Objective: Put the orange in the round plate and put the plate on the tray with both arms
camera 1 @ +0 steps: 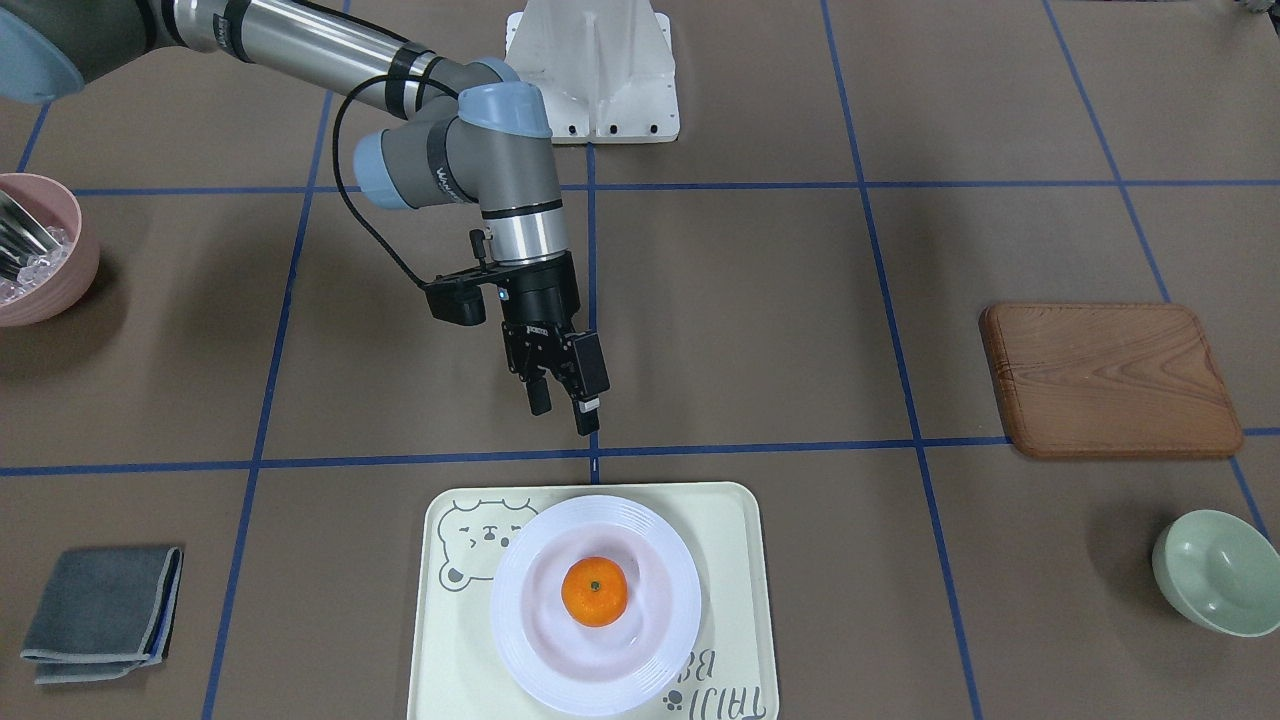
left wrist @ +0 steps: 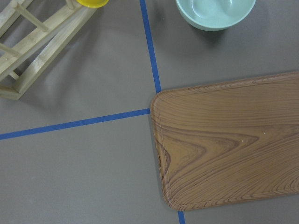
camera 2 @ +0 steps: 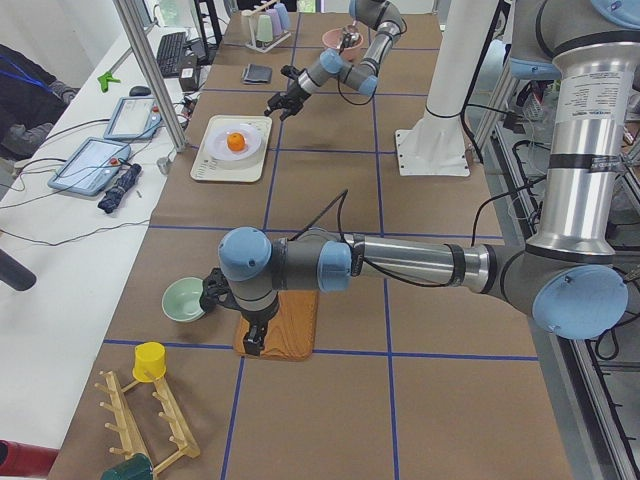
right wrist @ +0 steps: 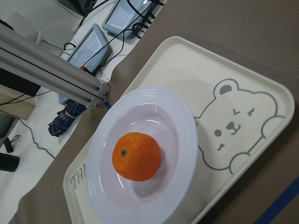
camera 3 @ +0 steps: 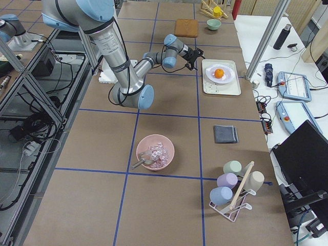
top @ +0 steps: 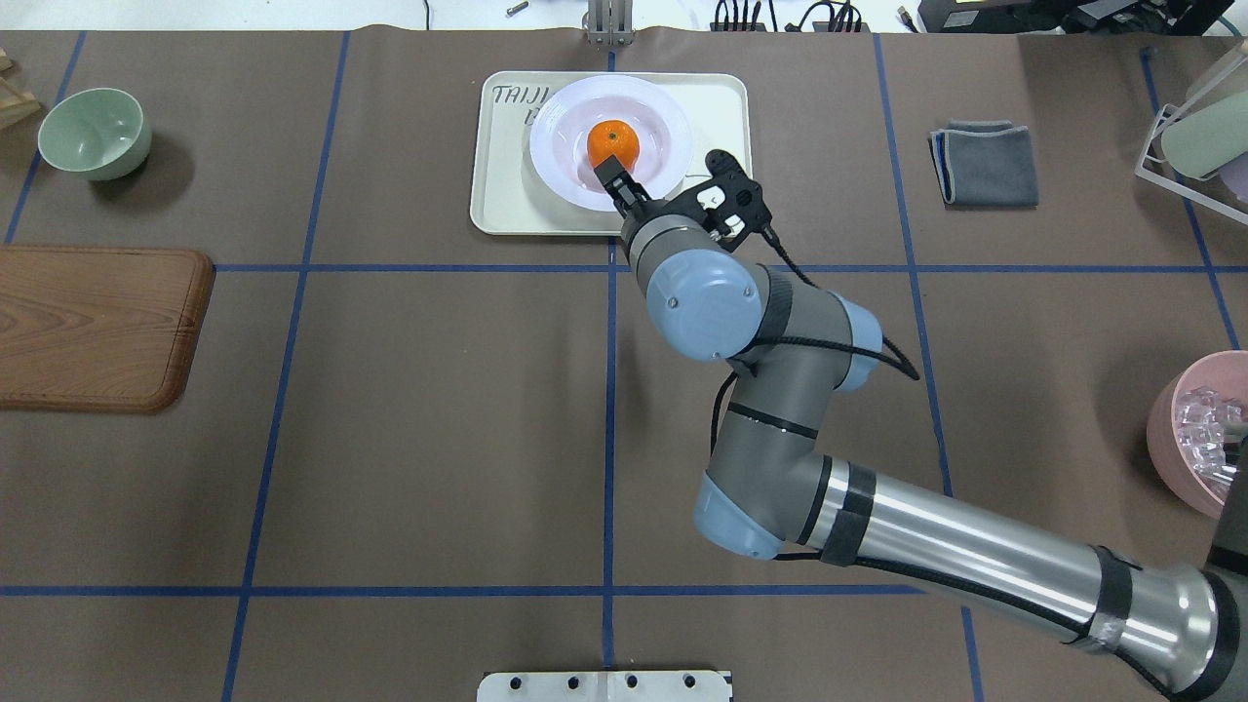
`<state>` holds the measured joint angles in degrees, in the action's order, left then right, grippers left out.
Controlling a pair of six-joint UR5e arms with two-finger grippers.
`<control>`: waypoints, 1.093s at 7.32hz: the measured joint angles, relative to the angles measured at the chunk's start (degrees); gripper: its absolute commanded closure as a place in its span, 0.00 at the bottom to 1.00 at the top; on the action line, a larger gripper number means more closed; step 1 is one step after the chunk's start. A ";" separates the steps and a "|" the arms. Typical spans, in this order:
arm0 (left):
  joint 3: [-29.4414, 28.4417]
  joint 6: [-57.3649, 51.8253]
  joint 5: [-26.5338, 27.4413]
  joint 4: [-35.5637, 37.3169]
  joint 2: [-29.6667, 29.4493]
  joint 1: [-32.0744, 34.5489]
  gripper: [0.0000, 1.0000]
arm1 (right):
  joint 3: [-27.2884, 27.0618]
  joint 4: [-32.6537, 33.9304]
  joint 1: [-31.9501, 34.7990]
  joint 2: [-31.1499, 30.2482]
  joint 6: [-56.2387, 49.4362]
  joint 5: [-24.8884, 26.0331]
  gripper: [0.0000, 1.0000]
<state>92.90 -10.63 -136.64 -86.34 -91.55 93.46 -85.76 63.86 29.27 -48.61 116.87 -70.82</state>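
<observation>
Orange (camera 1: 594,591) sits in plate (camera 1: 520,620), plate on tray (camera 1: 730,560). Right tool (camera 1: 565,405) spread, empty, short of tray. Left tool (camera 2: 255,335): empty, over wooden board; spread or closed, you cannot tell. Plate likely glossy, slippery, breakable; grip 2 opposite rim edges.

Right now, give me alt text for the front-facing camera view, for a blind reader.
An orange sits in a white round plate on a cream tray. The right gripper hangs over the table beside the tray, jaws open and empty. A wooden board and green bowl lie apart.
</observation>
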 measured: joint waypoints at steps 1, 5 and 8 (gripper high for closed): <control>0.07 2.65 -0.02 -3.33 1.52 -0.03 0.01 | -4.78 4.47 2.70 -2.05 -5.53 -5.96 0.00; 1.64 6.35 -0.03 -8.46 4.50 0.04 0.01 | -15.41 10.19 20.94 -15.93 -41.13 -35.58 0.00; 2.49 5.94 -0.03 -8.46 4.87 0.11 0.01 | -15.36 13.37 37.28 -27.75 -76.93 -50.50 0.00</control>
<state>95.39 -4.69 -136.67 -94.80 -86.67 93.57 -101.12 77.23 66.56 -76.36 39.93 -121.32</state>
